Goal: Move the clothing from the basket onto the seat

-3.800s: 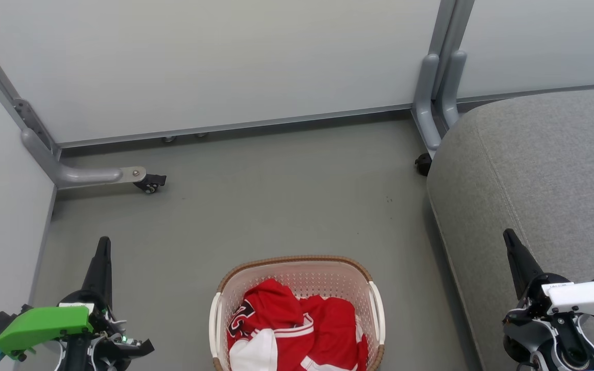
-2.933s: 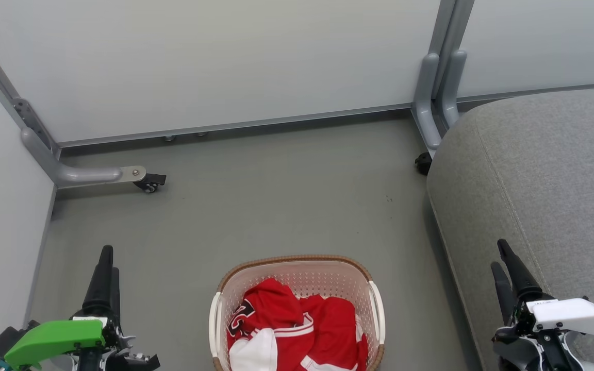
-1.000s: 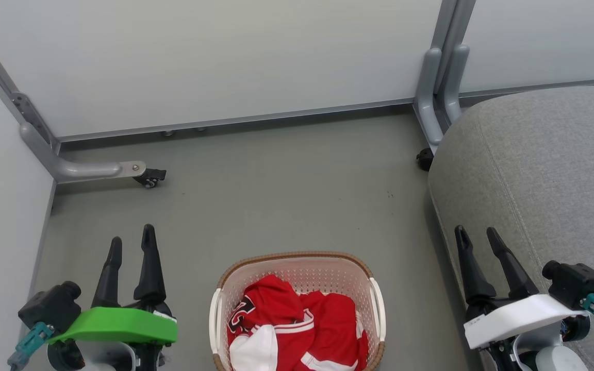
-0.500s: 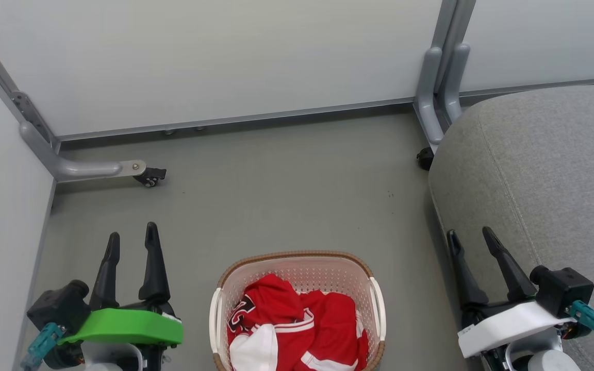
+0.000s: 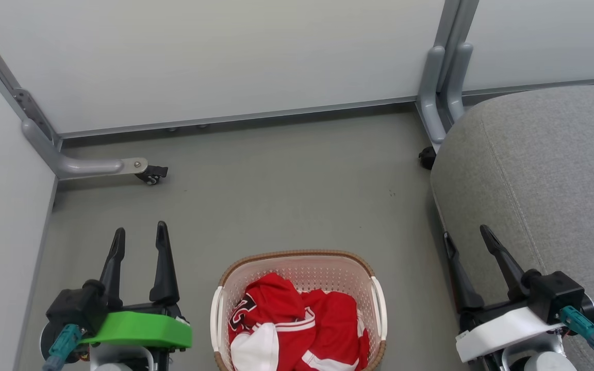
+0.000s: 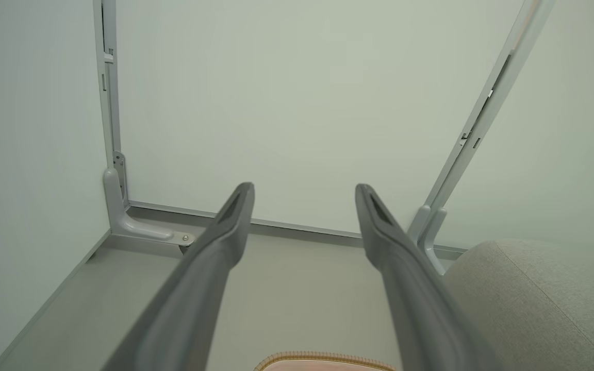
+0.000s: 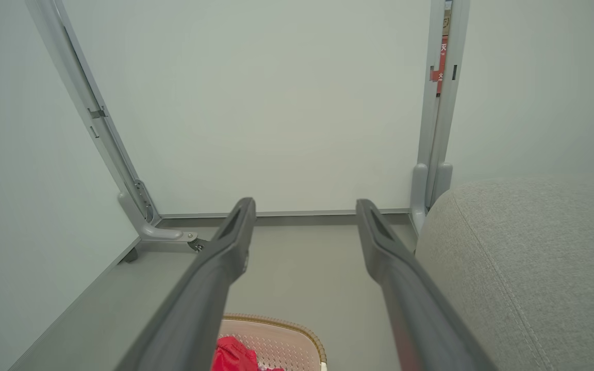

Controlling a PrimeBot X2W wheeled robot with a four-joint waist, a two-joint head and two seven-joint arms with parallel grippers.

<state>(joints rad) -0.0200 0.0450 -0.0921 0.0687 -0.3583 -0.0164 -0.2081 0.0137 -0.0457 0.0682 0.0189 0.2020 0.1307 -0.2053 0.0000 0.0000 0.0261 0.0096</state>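
Both grippers have their jaws spread wide with nothing between them; the left gripper (image 5: 140,227) hovers over the floor (image 5: 276,196) left of the basket (image 5: 297,253), the right gripper (image 5: 464,232) over the edge of the seat (image 5: 544,170); the clothing (image 5: 302,324), perhaps 2 red-and-white garments though the folds blur that, lies bundled in the basket.

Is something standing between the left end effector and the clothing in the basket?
Only the side wall of the basket. The clothing lies inside it, uncovered from above, and the open left end effector is beside the basket.
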